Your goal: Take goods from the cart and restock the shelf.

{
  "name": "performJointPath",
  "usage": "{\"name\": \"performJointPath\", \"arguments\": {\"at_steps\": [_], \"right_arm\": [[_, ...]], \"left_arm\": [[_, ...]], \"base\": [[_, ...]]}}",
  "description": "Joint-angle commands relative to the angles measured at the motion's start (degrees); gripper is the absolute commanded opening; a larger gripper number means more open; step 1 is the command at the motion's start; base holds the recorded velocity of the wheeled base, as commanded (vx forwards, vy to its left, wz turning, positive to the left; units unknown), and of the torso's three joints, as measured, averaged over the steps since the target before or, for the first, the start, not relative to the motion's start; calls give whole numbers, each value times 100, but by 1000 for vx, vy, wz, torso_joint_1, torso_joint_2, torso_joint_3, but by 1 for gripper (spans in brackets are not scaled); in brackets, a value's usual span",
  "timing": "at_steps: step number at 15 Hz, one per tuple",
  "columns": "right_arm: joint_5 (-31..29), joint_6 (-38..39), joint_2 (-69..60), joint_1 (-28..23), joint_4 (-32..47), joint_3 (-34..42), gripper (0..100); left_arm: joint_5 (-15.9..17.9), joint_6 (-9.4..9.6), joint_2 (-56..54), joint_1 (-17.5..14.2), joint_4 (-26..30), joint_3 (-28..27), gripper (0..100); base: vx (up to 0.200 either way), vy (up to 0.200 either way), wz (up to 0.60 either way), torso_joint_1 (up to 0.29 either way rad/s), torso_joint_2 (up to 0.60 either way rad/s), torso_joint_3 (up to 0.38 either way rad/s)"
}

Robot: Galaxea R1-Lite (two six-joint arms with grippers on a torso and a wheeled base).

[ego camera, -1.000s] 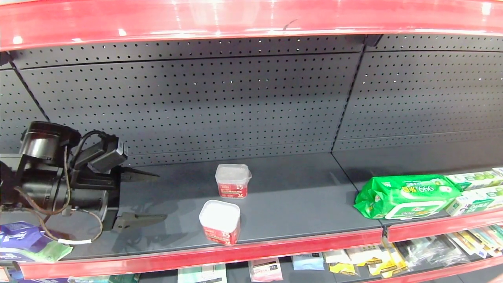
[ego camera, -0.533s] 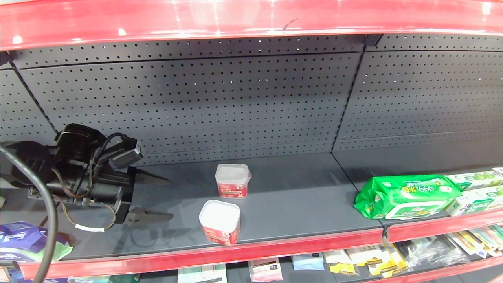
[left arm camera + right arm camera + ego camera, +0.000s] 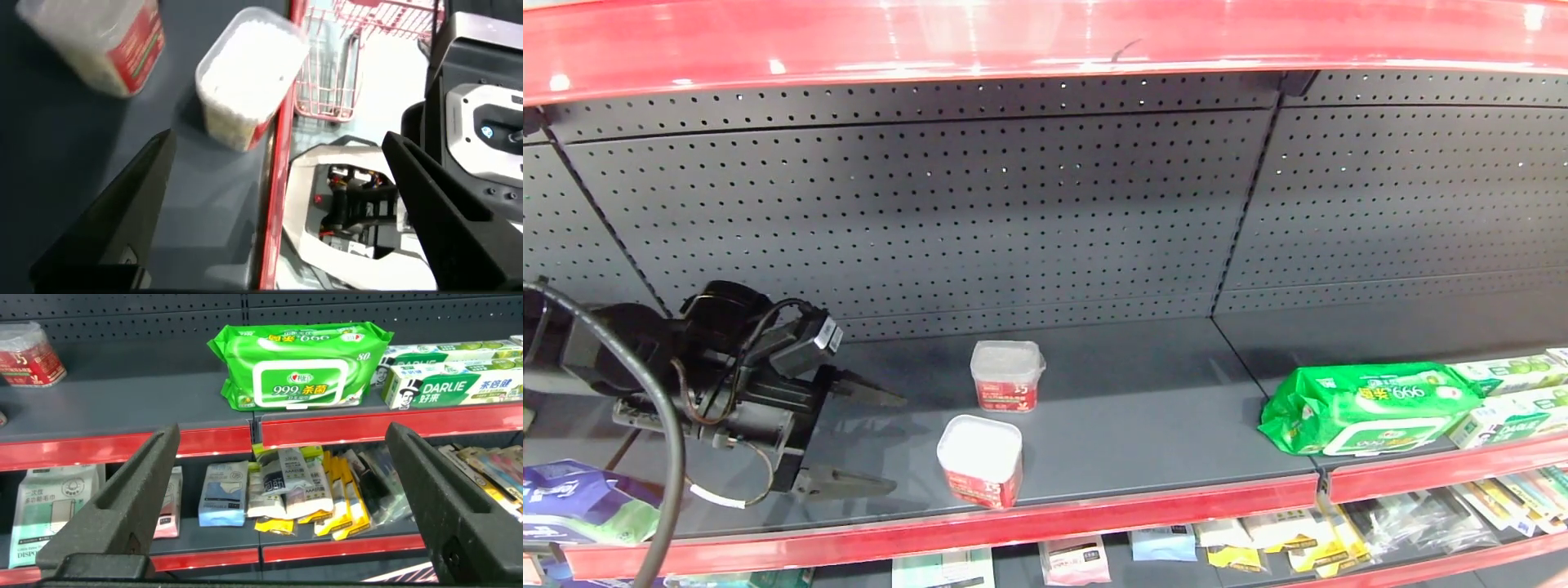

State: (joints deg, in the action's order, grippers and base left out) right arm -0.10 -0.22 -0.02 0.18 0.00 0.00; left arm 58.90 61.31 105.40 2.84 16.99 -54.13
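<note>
Change: While the front tub [image 3: 979, 460] and back tub [image 3: 1007, 376] keep their places, our left gripper [image 3: 897, 445] slides toward 3 o'clock along the shelf [image 3: 1143, 408] and dips a little. The camera holds steady.
Meaning: We judge this an approach to the front tub, likely to straighten or re-seat it, since it stands close to the red lip [image 3: 1094, 510]. Nothing new comes from the cart [image 3: 343, 49] in this move.
Left jaws: Spread wide and empty, touching nothing. The front tub sits at 3 o'clock of the tips, near but apart from them.
Back tub: At 12 o'clock of the front tub, deeper on the shelf, near it but not touching.
Right gripper [image 3: 278, 502]: Its jaws are also released wide and hold nothing. It faces the wipes [image 3: 298, 363].
Wipes: At 3 o'clock of the tubs, well apart, in the next bay.
Next: We think the left jaws must straddle the front tub squarely before closing. A skewed push could tip it over the lip.
</note>
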Motion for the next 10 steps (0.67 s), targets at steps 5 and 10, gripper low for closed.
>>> {"name": "performJointPath", "arguments": {"at_steps": [5,10], "right_arm": [[1,-4,11,-1,0,0,100],[1,-4,11,-1,-9,0,100]], "left_arm": [[25,4,156,314,-109,43,100],[7,4,323,454,-135,7,100]], "base": [[0,0,0,0,0,0],[0,0,0,0,0,0]]}}
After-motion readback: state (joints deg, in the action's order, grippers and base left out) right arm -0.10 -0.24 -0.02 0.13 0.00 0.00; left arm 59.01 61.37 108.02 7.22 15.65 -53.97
